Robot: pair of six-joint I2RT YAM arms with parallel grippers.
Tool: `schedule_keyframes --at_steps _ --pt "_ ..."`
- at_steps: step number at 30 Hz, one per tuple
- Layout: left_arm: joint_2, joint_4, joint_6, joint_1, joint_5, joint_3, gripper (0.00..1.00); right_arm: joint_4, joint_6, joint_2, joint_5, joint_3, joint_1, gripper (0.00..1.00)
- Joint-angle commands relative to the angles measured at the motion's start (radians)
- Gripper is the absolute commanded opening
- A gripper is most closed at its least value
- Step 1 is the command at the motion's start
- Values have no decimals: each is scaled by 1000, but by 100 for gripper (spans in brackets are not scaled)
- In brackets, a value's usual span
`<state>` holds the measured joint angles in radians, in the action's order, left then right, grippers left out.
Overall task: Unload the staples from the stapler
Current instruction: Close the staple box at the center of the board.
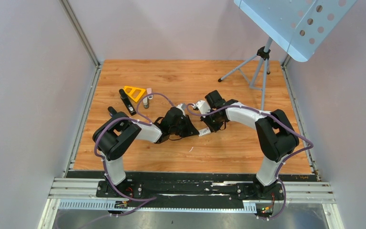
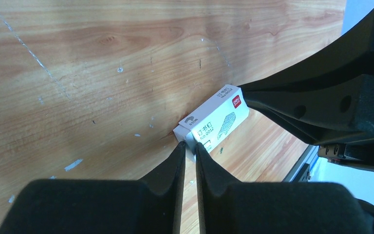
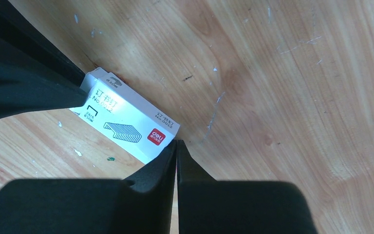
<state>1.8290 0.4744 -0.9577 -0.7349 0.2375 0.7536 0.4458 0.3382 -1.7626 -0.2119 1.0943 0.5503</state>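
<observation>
A small white staple box (image 1: 204, 132) with a red logo lies on the wooden table (image 1: 228, 152) at the middle, between both grippers. My left gripper (image 2: 190, 146) is shut on a grey tab at the box's (image 2: 214, 122) near end. At the opposite end, by the logo, my right gripper (image 3: 176, 142) is shut, its tips touching the box's (image 3: 126, 122) corner with nothing seen between them. The staples themselves are hidden. A black long object that looks like the stapler (image 1: 127, 102) lies at the back left, apart from both grippers.
Beside the stapler lie an orange triangular piece (image 1: 134, 92), a small bottle (image 1: 146, 102) and a pink bit (image 1: 149, 91). A tripod (image 1: 259, 67) with a perforated panel stands at the back right. A tiny white sliver (image 1: 190, 149) lies nearer the front.
</observation>
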Motion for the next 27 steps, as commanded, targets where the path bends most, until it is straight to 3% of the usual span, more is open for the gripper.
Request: schedule_keyframes --at_steps 1,19,27 --pt "-5 30 5 5 6 -8 17 56 10 -21 25 -37 27 7" --pt "-154 110 45 16 -31 -119 43 54 10 -27 38 -37 24 8" --pt "-252 18 110 29 -121 -156 45 54 7 -32 32 -36 22 8"
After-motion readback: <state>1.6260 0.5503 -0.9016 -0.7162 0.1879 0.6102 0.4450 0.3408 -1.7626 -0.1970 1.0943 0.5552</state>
